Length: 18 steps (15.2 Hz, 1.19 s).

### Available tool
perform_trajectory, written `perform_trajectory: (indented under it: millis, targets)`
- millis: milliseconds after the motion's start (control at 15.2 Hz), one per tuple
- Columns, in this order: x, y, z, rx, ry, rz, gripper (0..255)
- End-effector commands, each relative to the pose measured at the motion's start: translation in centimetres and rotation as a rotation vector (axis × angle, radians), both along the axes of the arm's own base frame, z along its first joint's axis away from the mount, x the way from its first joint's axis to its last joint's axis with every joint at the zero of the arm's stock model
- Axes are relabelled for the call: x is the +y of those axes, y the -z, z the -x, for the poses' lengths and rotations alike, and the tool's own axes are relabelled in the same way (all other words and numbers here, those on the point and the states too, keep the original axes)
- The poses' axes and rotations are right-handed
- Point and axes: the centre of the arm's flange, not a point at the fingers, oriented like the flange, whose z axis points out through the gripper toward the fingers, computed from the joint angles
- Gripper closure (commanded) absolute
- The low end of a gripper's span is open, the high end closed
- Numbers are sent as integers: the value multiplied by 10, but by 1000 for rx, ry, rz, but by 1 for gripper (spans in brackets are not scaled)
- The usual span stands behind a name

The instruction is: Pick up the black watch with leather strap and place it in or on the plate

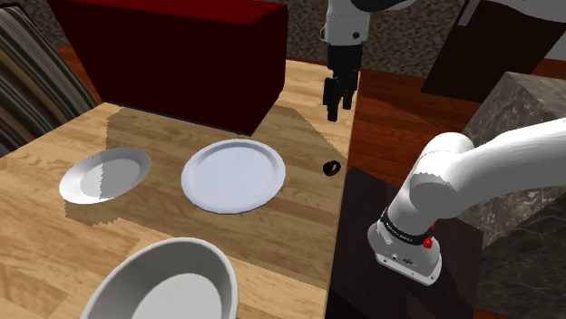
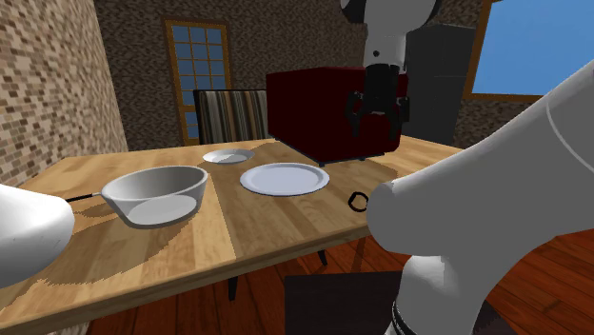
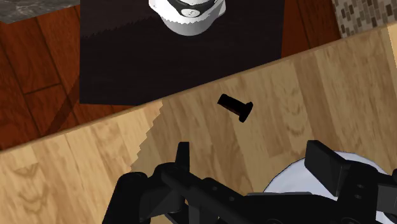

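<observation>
My black claw hangs spread and empty above the small black watch, which lies near the wooden table's edge. A skewed descent could knock it off.

Shoulder view: high, beside stand, looks down over wooden table toward dark red furniture. Second exterior view: low, close behind arm, faces across same table toward window. Wrist view: steeply down on table edge. All share watch.

A grey bowl rests on the wooden table.
</observation>
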Motion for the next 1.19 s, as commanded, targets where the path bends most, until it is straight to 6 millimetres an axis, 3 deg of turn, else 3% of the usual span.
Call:
perform_trajectory:
  millis: [0, 594, 1122]
  targets:
    - [0, 0, 0, 0, 0, 0, 0]
    - [34, 114, 14, 45, -12, 22, 0]
    - [38, 155, 24, 47, -12, 24, 0]
